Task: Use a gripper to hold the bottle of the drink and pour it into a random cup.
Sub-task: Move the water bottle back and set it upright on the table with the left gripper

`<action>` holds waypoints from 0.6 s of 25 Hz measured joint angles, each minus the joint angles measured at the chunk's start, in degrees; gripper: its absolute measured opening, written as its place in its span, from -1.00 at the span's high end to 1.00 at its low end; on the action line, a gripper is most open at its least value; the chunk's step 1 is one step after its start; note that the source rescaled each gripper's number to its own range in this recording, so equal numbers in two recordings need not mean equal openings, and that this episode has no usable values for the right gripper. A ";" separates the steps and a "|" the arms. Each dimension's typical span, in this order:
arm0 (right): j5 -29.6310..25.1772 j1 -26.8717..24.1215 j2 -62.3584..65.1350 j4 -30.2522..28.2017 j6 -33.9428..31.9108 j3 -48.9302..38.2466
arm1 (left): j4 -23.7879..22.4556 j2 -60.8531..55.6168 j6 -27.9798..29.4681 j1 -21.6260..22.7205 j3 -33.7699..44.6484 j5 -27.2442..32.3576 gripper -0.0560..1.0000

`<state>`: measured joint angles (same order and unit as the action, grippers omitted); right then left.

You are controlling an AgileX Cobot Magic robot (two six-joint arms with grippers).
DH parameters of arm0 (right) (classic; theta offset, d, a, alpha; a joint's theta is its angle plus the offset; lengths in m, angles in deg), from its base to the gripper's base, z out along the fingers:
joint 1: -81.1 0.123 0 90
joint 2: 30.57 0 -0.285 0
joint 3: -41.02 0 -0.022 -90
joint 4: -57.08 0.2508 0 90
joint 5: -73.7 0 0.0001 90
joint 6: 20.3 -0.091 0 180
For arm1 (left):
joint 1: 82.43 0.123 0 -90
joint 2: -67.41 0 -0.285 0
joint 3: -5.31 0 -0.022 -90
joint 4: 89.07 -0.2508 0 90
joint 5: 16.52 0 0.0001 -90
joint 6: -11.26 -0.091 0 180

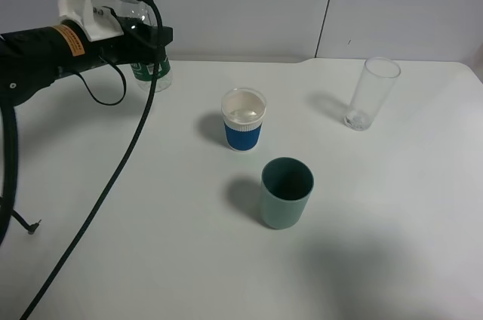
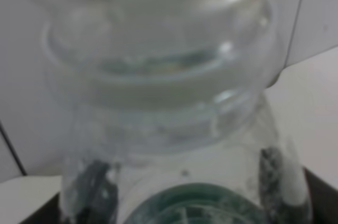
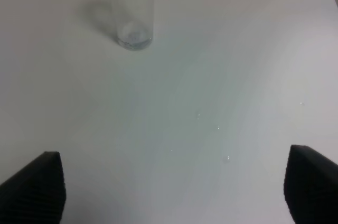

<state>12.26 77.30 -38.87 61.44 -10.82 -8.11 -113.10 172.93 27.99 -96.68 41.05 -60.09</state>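
Observation:
The small clear bottle [image 1: 151, 72] with a green label is held up over the back left of the white table [image 1: 151, 207]. My left gripper [image 1: 153, 37] is shut on the bottle's upper part, coming in from the left. In the left wrist view the bottle [image 2: 158, 76] fills the frame, with dark fingers [image 2: 274, 174] on either side of it. I cannot make out the drink inside. The white cup [image 1: 244, 119] with a blue band stands mid-table, apart from the bottle. My right gripper [image 3: 171, 192] is open above bare table and holds nothing.
A grey-green cup [image 1: 287, 192] stands in front of the banded cup. A tall clear glass [image 1: 371, 94] is at the back right and shows again as the glass [image 3: 130, 10] ahead of the right gripper. A black cable [image 1: 113, 176] trails over the table's left side.

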 joint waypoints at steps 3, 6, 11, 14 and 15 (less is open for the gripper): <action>0.00 0.00 0.00 0.00 0.00 0.00 | -1.19 0.00 -0.45 1.64 1.97 -2.75 0.87; 0.00 0.00 0.00 0.00 0.00 0.00 | -3.21 0.11 -2.21 3.02 3.37 -6.02 0.87; 0.00 0.00 0.00 0.00 0.00 0.00 | -4.17 1.01 -5.80 3.79 4.92 -8.47 0.87; 0.00 0.00 0.00 0.00 0.00 0.00 | -4.44 2.58 -8.62 3.86 5.40 -10.13 0.87; 0.00 0.00 0.00 0.00 0.00 0.00 | -4.57 3.28 -9.09 3.86 5.40 -10.67 0.87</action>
<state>12.26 77.30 -38.87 61.44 -10.82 -8.11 -117.66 176.20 18.91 -92.83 46.45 -70.76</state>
